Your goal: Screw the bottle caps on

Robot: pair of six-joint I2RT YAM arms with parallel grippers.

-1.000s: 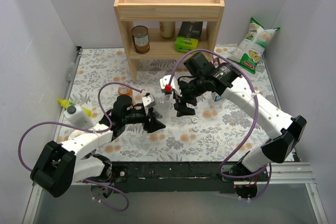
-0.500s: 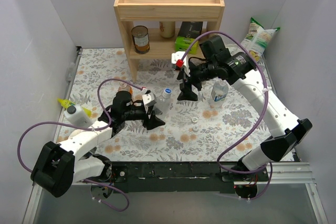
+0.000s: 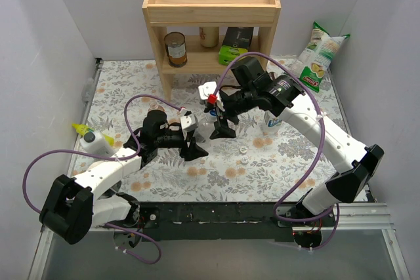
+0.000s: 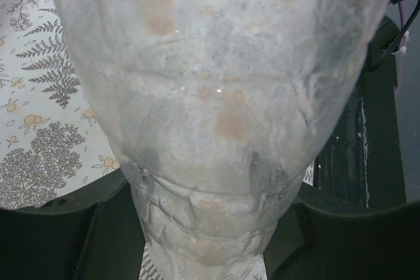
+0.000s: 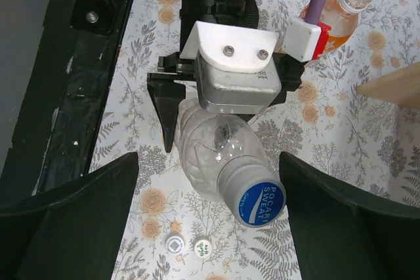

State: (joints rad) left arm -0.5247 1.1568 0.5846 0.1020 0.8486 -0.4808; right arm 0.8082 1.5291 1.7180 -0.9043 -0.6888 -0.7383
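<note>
My left gripper (image 3: 192, 143) is shut on the plain clear bottle (image 4: 216, 96) low on its body and holds it tilted (image 5: 210, 139). A blue cap (image 5: 260, 197) sits on the bottle's neck. My right gripper (image 3: 220, 126) hangs above it, open; in the right wrist view its gripper (image 5: 210, 227) has wide-apart fingers either side of the cap, not touching. Two small pale caps (image 5: 173, 245) (image 5: 203, 248) lie on the cloth beside the bottle. The orange bottle (image 5: 335, 21) stands uncapped behind the left gripper. The labelled bottle (image 3: 270, 121) is partly hidden by the right arm.
A wooden shelf (image 3: 211, 24) at the back holds a brown tin can (image 3: 175, 48) and a green box (image 3: 236, 45). A white bottle with a grey cap stands at the left. A snack bag (image 3: 319, 57) leans at the back right.
My right gripper lifted away to the back right, then came back left over the capped bottle. The left gripper kept hold of the bottle and shifted slightly.
</note>
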